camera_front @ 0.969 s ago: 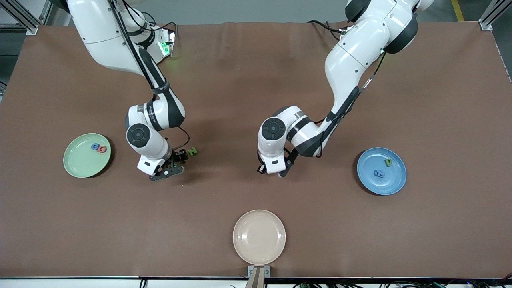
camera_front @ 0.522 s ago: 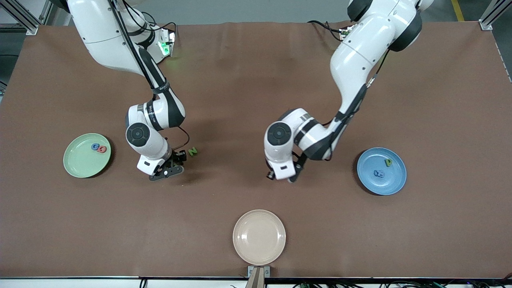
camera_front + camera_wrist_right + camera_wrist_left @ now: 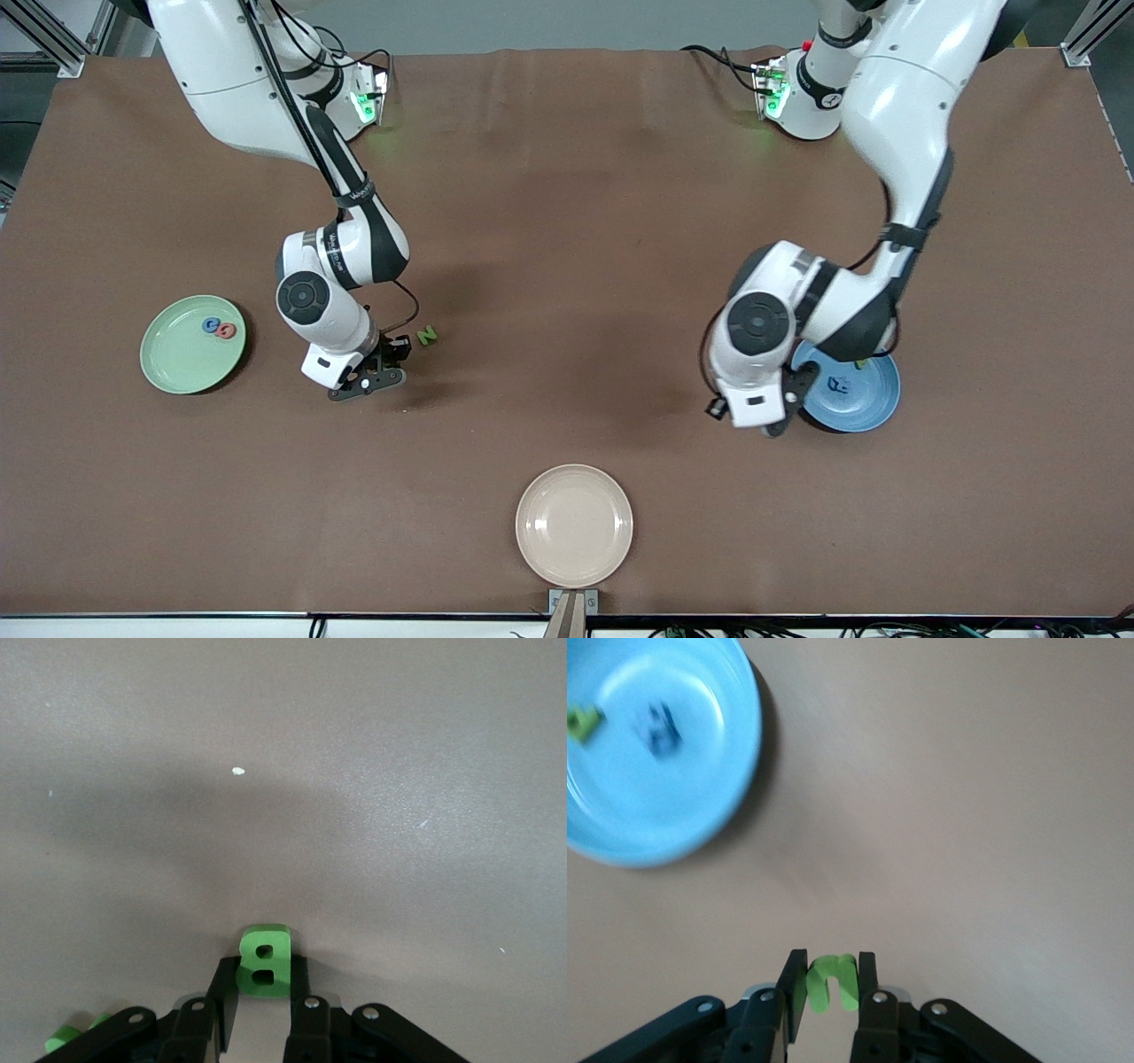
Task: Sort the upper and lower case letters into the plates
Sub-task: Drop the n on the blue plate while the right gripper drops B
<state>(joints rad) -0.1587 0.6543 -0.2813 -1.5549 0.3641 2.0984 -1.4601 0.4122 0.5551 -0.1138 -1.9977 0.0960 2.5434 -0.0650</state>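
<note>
Two letters are sorted per plate — green plate (image 3: 182, 354), blue plate (image 3: 864, 399). Green "n" (image 3: 830, 981) is clamped by left gripper (image 3: 830, 997), green "B" (image 3: 262, 959) by right gripper (image 3: 262, 992) — green "N" (image 3: 427, 335) is left.

The front view looks steeply down from high across the brown table (image 3: 567, 221), facing both robot bases, and takes in most of its top. The left wrist view looks down from close above, past the left pincer (image 3: 830, 992), onto bare table and the blue plate (image 3: 647, 771), which the front view shares (image 3: 864, 403). The right wrist view sits closer still, past the right pincer (image 3: 261, 997), on bare table.
</note>
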